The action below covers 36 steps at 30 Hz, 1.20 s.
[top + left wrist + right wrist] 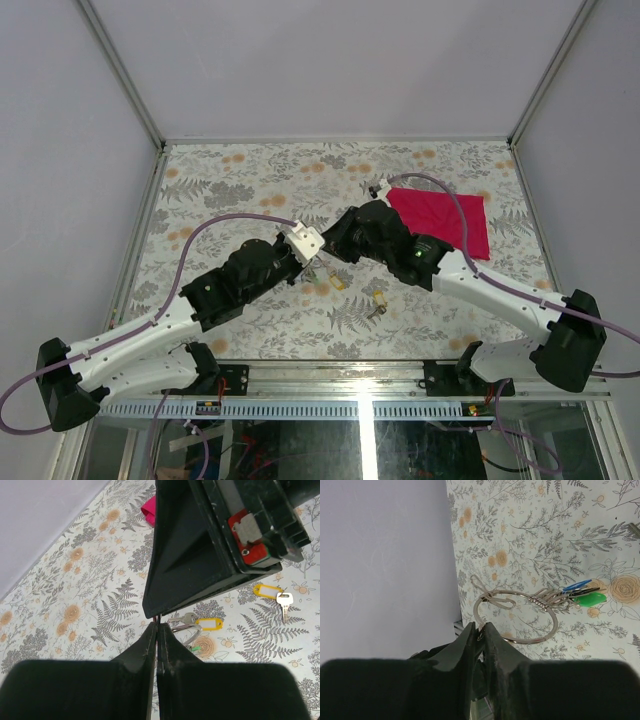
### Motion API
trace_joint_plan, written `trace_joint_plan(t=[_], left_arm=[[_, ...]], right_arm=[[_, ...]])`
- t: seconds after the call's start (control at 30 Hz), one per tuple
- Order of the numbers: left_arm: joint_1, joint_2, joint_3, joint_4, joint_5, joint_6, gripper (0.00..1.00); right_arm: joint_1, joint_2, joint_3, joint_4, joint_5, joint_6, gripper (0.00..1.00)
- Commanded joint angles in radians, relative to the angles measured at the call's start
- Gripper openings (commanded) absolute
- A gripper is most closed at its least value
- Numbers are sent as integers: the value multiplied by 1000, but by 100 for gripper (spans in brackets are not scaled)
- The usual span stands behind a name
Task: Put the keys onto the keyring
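**Holding the keyring (pixel 556 621), two keys on it**

Two yellow keys (pixel 210 624) lie on the table (pixel 250 170), nearer the bases than the keyring. Right gripper (pixel 481 628) is clamped on the keyring's rim, with the blue key (pixel 577 585) and green key (pixel 591 599) on its opposite side. Left gripper (pixel 157 627) has its jaws pressed together right beside the keyring. Cloth (pixel 445 222) lies beyond.

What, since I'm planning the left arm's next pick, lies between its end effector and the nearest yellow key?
The ring, pinched in the right end effector, hangs past the left end effector's shut tips, the yellow key right behind it. That end effector's body looms overhead.
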Motion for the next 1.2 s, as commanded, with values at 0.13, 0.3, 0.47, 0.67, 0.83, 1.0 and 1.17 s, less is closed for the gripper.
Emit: trace_joint_plan(t=[0.13, 0.3, 0.47, 0.67, 0.83, 1.0, 1.17], left_arm=[[-10, -14, 47, 86, -13, 19, 0], [-9, -35, 60, 62, 10, 4, 17], [-9, -114, 41, 62, 55, 0, 39], [-9, -251, -45, 175, 144, 7, 57], [-10, -300, -60, 274, 176, -13, 61], [-9, -281, -29, 309, 220, -7, 63], [-9, -242, 1, 308, 256, 10, 63]], right_arm=[[11, 3, 4, 71, -6, -29, 0], [12, -53, 11, 86, 11, -174, 0], [12, -134, 16, 101, -34, -401, 0], [11, -242, -21, 179, -160, -595, 0], [11, -290, -39, 226, -240, -622, 0], [11, -306, -39, 257, -264, -596, 0], [11, -309, -32, 262, -264, -578, 0]])
